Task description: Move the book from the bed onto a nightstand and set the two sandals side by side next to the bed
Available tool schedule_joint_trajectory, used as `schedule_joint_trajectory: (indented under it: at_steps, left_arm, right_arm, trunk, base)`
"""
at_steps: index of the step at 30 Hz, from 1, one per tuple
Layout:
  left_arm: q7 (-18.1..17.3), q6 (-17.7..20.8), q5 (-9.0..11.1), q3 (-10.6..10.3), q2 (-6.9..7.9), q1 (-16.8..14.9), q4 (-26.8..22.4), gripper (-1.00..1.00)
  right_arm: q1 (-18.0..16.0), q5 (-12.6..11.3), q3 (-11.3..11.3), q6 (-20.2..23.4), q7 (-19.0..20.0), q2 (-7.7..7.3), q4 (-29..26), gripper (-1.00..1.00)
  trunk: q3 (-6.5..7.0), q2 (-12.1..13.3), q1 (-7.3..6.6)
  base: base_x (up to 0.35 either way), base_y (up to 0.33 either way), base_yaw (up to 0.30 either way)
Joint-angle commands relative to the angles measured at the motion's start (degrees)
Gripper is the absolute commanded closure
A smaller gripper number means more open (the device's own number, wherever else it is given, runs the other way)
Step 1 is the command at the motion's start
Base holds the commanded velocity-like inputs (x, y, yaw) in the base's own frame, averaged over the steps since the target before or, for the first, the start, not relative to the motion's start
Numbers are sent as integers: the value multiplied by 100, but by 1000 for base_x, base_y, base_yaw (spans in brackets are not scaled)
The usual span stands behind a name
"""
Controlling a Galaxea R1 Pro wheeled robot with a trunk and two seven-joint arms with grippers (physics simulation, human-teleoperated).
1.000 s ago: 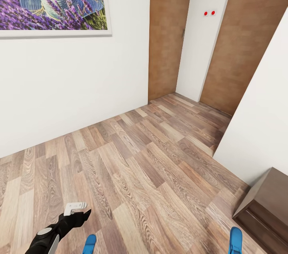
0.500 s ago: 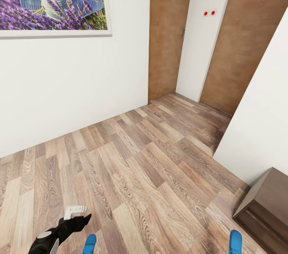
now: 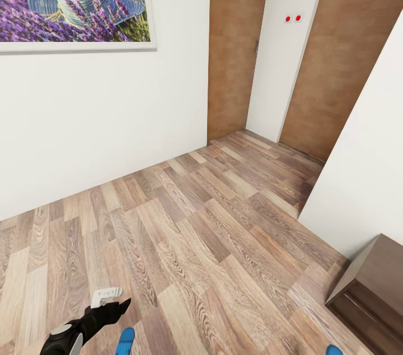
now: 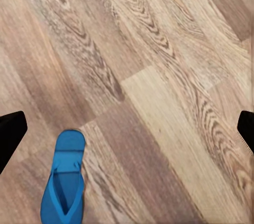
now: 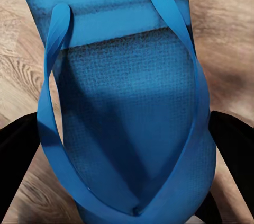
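Right gripper (image 5: 127, 144), fingers spread, straddles a blue sandal (image 5: 124, 102), contact unclear; left gripper (image 4: 127, 128) hangs spread above floor (image 4: 159, 49) beside second sandal (image 4: 64, 184).

The light is bright, soft and even, with no visible lamp and no glare, and the white wall (image 3: 106, 120) looks flat, with almost no shading. In the right wrist view the blue sandal (image 5: 127, 102) has a dark shade in the middle of its sole, and its straps are sharp while the plank floor (image 5: 21, 49) beside it is a little blurred. In the head view straight lines lean outwards near the edges, for example the brown door (image 3: 341, 58).
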Motion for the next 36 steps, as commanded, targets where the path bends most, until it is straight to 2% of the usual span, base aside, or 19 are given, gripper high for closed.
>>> schedule_joint_trajectory:
  at_steps: [1, 4, 17, 18, 20, 23, 24, 26, 28, 32, 36]
  left_arm:
    - [-26, 51, 75, 15, -2, -2, -6, -100]
    - [-26, 51, 171, 20, 1, -2, -5, -100]
    - [-26, 47, 177, 25, 4, -2, 1, -100]
    - [-26, 45, 177, 25, 4, -2, 2, -100]
    - [-26, 44, 177, 25, 4, -2, 3, -100]
    - [-26, 43, 177, 19, 4, -2, 4, -100]
    - [-26, 43, 177, 19, 4, -2, 4, -100]
    - [-30, 42, 177, 17, 4, -2, 4, -100]
    - [-31, 42, 177, 17, 4, -2, 4, -100]
    - [-32, 42, 177, 12, 4, -2, 4, -100]
    - [-34, 42, 177, 9, 4, -2, 4, -100]
  right_arm:
    - [-2, -60, 7, 51, 30, -6, -12, 100]
    - [-2, -59, 9, 144, 37, -9, -33, 100]
    - [6, -63, -14, 546, 326, -81, -48, 100]
    - [6, -62, -28, 1361, 1582, -98, -171, 100]
    - [6, -62, -35, 1645, 1670, -116, -492, 100]
    - [6, -62, -39, 2804, 1739, -122, -1617, 100]
    - [6, -61, -38, 3032, 1742, -121, -1829, 100]
    - [6, -58, -32, 3963, 1739, -118, -2818, 100]
    - [3, -57, -22, 4679, 1732, -113, -3823, 100]
    - [-9, -57, -14, 4992, 1729, -109, -4453, 100]
    - [-17, -62, -9, 5077, 1733, -112, -4646, 100]
  trunk:
    - [-5, -2, -1]
    - [-5, -2, -1]
    - [-5, -2, -1]
    - [-5, -2, -1]
    - [-5, -2, -1]
    - [-5, -2, -1]
    - [-5, -2, -1]
    - [-5, -2, -1]
    - [-5, -2, -1]
    - [-5, -2, -1]
    - [-5, -2, -1]
  base:
    - [0, 0, 0]
    - [0, 0, 0]
    - [0, 0, 0]
    - [0, 0, 0]
    - [0, 0, 0]
    - [0, 0, 0]
    - [0, 0, 0]
    - [0, 0, 0]
    - [0, 0, 0]
    - [0, 0, 0]
    - [0, 0, 0]
